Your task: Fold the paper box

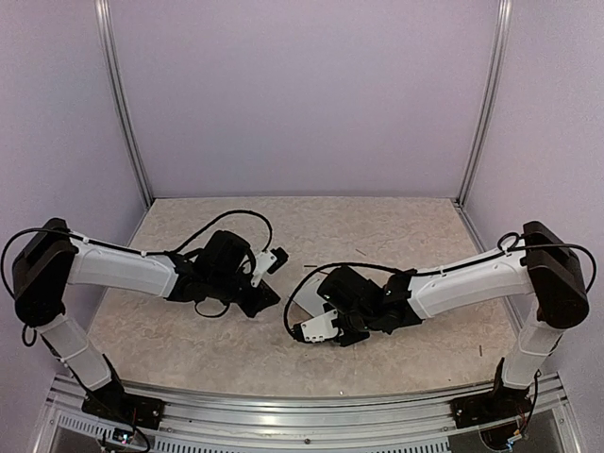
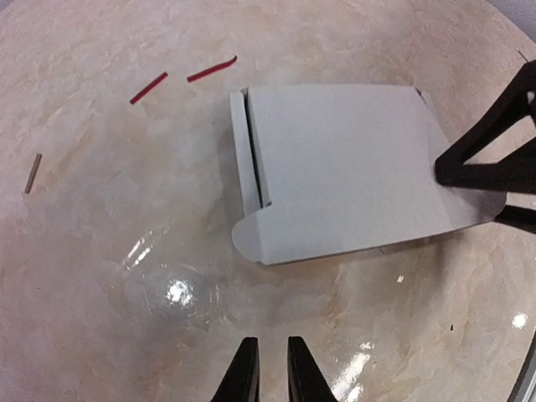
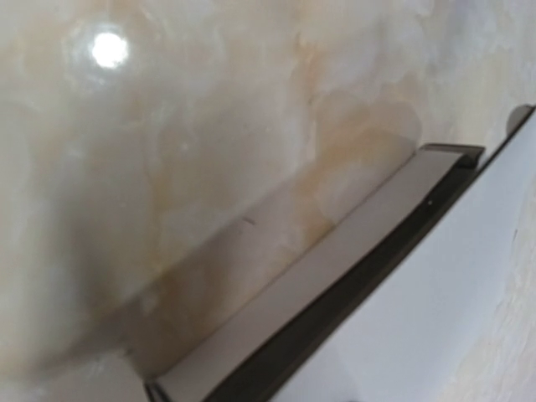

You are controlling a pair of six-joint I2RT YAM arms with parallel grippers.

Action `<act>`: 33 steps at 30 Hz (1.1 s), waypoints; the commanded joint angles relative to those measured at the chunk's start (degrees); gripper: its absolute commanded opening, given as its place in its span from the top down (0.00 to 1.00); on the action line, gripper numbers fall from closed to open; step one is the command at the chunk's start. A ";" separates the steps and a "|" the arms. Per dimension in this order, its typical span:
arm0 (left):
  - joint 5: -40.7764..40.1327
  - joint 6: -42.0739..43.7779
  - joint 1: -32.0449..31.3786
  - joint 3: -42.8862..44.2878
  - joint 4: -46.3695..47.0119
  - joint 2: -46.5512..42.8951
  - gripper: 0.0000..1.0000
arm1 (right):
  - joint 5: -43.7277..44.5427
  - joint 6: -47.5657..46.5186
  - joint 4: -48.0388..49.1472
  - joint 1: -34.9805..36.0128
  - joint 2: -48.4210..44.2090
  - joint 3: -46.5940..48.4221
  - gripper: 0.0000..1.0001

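Now, seen from above, the left arm and the right arm bend toward each other, and their wrists meet low over the middle of the table.

From the left wrist, the box is held tilted off the table, partly folded. It has a narrow strip along its left side and a rounded flap at its near-left corner. The left gripper hangs just before the box's near edge, its jaws almost together, holding nothing. The right gripper holds the box at its right edge.

From the right wrist, only a white panel and a long flap beside a dark gap are visible.

I judge the folding is about midway. Next, the left gripper must reach the rounded flap and tuck it in, with the box kept from sliding.
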 commanded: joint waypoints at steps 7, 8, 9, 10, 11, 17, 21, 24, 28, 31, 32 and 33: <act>8.68 4.19 0.51 25.86 -4.12 14.71 0.91 | -0.49 0.55 -3.85 -0.50 -0.09 -0.67 0.62; 10.14 4.05 0.37 27.25 -4.60 17.22 0.92 | -0.27 0.65 -3.66 -0.57 -0.44 -0.72 0.62; 11.24 3.80 0.18 28.20 -4.87 18.51 0.93 | -0.10 0.69 -3.56 -0.66 -0.77 -0.83 0.62; 11.97 3.52 -0.10 28.50 -4.92 19.88 0.93 | -0.02 0.70 -3.53 -0.71 -1.07 -0.98 0.62; 12.61 3.19 -0.44 28.36 -4.81 20.58 0.94 | 0.25 0.74 -3.58 -0.77 -1.41 -1.07 0.62; 12.64 0.47 -2.57 21.67 -0.29 19.92 0.95 | 0.49 0.87 -4.28 -0.85 -2.68 -2.16 0.61; 12.41 -0.18 -3.12 20.42 1.15 20.42 0.95 | 0.24 1.11 -7.44 -0.83 -5.77 -2.70 0.58; 12.20 -0.40 -3.35 20.35 1.92 21.19 0.95 | -1.82 2.22 -11.46 -0.87 -8.04 -2.41 0.54; 11.97 -0.40 -3.52 20.43 2.50 21.60 0.95 | -4.79 3.51 -16.19 -1.11 -10.86 -2.93 0.52; 11.90 -0.20 -3.72 20.57 2.61 21.91 0.95 | -6.45 4.15 -18.63 -1.22 -11.91 -3.80 0.51; 11.70 -0.20 -3.83 20.67 2.55 22.01 0.95 | -7.00 4.16 -19.43 -1.38 -12.28 -4.14 0.51; 11.44 -0.05 -4.00 20.74 2.34 22.28 0.95 | -7.30 4.06 -20.09 -1.66 -12.59 -4.60 0.51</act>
